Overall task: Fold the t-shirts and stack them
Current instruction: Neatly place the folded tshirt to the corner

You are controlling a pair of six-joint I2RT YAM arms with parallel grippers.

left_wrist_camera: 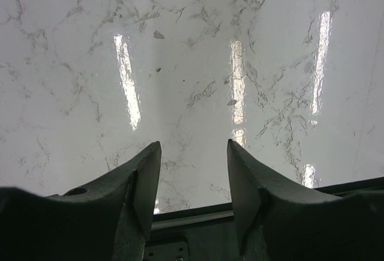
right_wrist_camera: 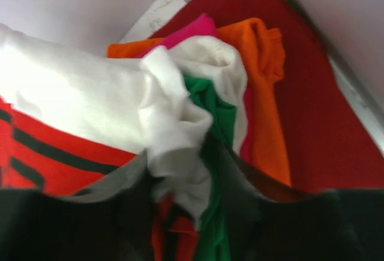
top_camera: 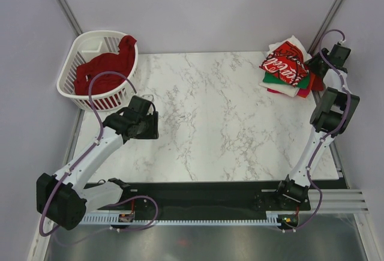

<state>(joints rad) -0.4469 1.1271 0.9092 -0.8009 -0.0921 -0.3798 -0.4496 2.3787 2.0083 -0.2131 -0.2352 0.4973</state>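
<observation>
Right tool (right_wrist_camera: 187, 210) opens at white and green cloth of the stacked t-shirts (top_camera: 288, 68); left tool (left_wrist_camera: 193, 153) gapes wide over the marble surface (left_wrist_camera: 192, 51).

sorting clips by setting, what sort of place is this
Probably a robotics lab cell: two arms bolted to a marble-look table, plain partition walls around it, a laundry basket and stack of t-shirts as props.
</observation>
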